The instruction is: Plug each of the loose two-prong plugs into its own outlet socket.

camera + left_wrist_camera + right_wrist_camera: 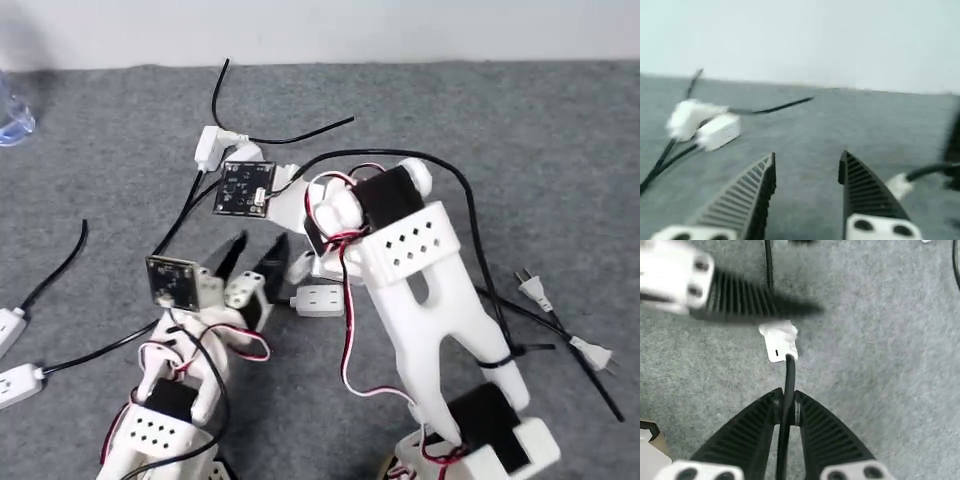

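I take the white outlet block in the middle of the grey table as my mark. My right gripper is pinched tight on a black cable, a little behind its white plug, which sits just ahead of the fingertips; I cannot see its prongs. This is just beside the block, on its far side. My left gripper hangs just beside the block on the left arm's side, fingers spread with nothing between them. Farther up the table from the block lies a white connector with black leads. A first loose plug and a second loose plug lie well apart from the block on the right arm's side. A near socket and a far socket sit well apart on the opposite side.
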Robot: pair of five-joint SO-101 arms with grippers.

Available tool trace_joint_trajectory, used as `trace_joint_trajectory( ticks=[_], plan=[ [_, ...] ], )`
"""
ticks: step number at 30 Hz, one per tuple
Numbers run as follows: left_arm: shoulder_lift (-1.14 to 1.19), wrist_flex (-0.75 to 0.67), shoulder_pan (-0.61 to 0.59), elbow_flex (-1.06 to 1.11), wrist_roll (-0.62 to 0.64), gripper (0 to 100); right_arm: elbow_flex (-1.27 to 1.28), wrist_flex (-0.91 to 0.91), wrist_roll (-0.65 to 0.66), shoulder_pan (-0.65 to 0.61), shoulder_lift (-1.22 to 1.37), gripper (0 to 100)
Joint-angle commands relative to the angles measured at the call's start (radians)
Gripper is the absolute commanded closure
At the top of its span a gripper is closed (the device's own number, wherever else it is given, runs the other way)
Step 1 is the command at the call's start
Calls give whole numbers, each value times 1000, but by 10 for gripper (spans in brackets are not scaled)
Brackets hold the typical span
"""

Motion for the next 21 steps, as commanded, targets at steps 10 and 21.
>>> trace_joint_trajectory(
  ticks=[10,21],
  plan=[
    [-14,86,-49,5,-52,801,-18,12,107,107,53,991],
    [-14,84,-44,5,-54,800,367,-223,377,512,65,991]
  ],
)
